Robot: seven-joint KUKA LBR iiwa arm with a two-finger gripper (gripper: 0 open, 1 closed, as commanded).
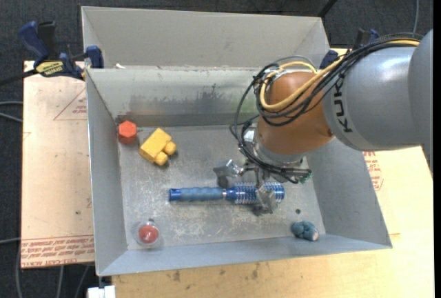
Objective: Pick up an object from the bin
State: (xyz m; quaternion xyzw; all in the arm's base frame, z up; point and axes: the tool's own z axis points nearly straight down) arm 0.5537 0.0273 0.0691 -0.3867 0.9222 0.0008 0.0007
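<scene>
The grey arm reaches in over the right rim of the bin, its last link slanting down toward the middle right of the floor. An orange cover wraps the wrist, with yellow and black cables looped across it. Below it the gripper sits low, nearer the front wall than the back, seemingly pointing straight down, though the cover hides much of it.

The grey metal bin carries a red hexagonal block beside a yellow block, a blue brush mid-floor, a red ball and a blue-grey lump.
</scene>
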